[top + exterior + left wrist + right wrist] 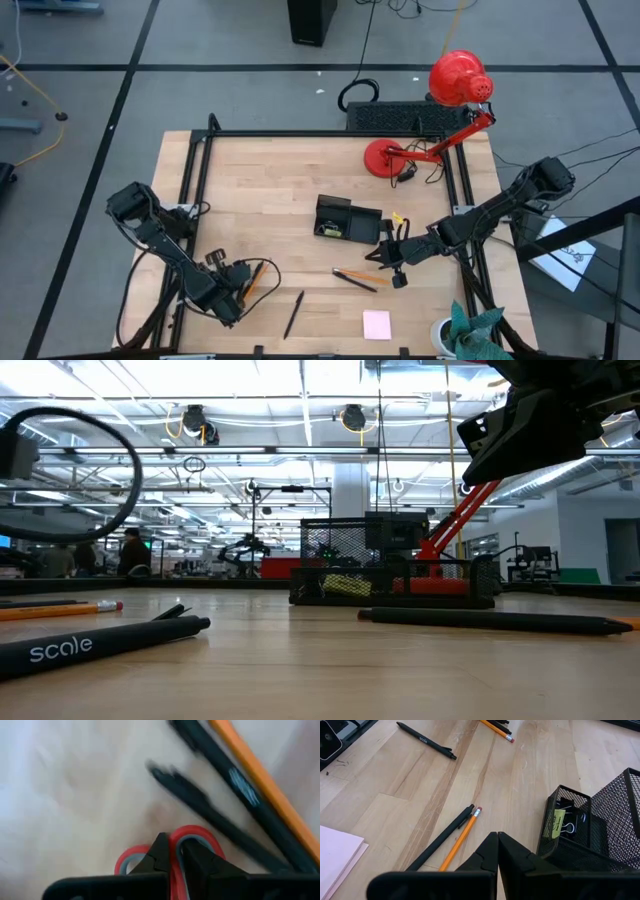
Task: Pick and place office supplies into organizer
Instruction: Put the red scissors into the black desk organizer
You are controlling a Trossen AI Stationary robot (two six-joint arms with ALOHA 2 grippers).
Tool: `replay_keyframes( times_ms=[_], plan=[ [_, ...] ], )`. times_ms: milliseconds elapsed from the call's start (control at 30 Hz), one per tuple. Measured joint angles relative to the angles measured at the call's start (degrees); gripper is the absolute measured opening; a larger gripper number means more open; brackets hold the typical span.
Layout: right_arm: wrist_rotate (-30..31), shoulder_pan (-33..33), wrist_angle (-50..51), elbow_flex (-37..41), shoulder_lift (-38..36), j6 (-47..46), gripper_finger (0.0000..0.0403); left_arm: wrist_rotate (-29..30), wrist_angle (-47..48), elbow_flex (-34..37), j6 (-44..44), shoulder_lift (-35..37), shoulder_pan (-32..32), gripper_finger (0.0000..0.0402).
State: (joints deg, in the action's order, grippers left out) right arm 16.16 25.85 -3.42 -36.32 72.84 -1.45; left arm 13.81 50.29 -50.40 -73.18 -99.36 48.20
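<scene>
step in hand: grabbing scissors (172,851), well left of organizer (347,219) by bench edge. left pincer (174,854) clenched on the red handle. right pincer (497,851) clenched, empty, just beside organizer. next: lift, carry to organizer w/o slipping.

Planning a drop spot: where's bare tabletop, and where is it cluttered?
Free: the wooden table's far-left stretch, between its black frame and the black mesh organizer; also near edge between lone black pen and pink sticky-note pad. Crowded: around the right gripper by the pen-and-pencil pair, and the left gripper at the red-handled scissors.
</scene>
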Motion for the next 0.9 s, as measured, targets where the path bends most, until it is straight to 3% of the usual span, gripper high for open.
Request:
replay_keyframes(
  times_ms=[467,733,900],
  plan=[
    [0.04,0.00,-0.41,0.00,0.02,0.01,0.0000,22.87,12.11,-7.80,4.24,-0.27,-5.03,0.0016],
    [0.15,0.21,-2.93,0.21,-0.93,3.56,0.0000,44.21,12.92,-19.28,20.13,-0.11,-12.35,0.0016],
    [1.74,1.02,-7.59,5.34,-7.37,4.05,0.0000,53.64,10.93,-27.11,33.06,-0.05,-17.38,0.0016]
  ],
)
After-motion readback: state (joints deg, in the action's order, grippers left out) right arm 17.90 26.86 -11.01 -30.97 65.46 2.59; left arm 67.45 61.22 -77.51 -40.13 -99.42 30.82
